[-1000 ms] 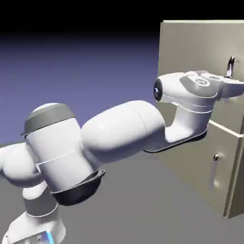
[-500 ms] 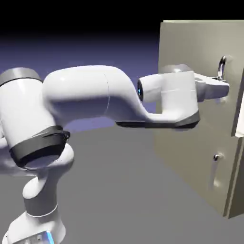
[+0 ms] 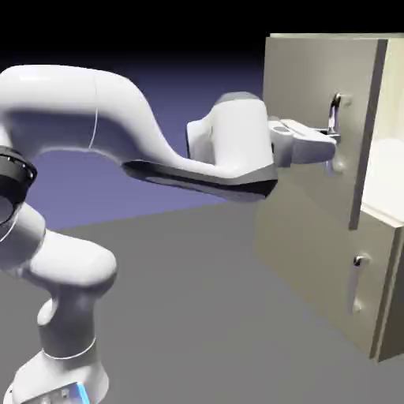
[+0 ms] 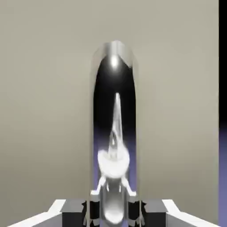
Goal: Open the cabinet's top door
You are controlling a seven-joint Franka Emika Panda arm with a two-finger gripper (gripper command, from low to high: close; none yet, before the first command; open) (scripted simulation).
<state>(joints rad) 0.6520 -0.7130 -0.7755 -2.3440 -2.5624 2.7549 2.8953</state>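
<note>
The beige cabinet [image 3: 304, 229] stands at the exterior view's right. Its top door [image 3: 316, 95] is swung partly out, and a pale interior [image 3: 388, 170] shows behind its free edge. My gripper [image 3: 331, 142] reaches in from the left and is shut on the door's long silver bar handle [image 3: 337, 110]. In the hand view the handle [image 4: 114, 111] runs upright through the middle, large and shiny, clamped between my gripper [image 4: 114, 209] fingers [image 4: 90, 208] at the bottom edge. Flat beige door panel [image 4: 44, 111] fills the picture around it.
Below the top door sits the shorter lower panel [image 3: 331, 260] with its small silver handle [image 3: 358, 272], flush and closed. The grey floor [image 3: 205, 316] stretches in front of the cabinet. My white arm [image 3: 158, 150] spans from the lower left.
My hand has drawn back toward the exterior view's left with the handle held, and the top door has swung out with it. The pale interior now shows.
</note>
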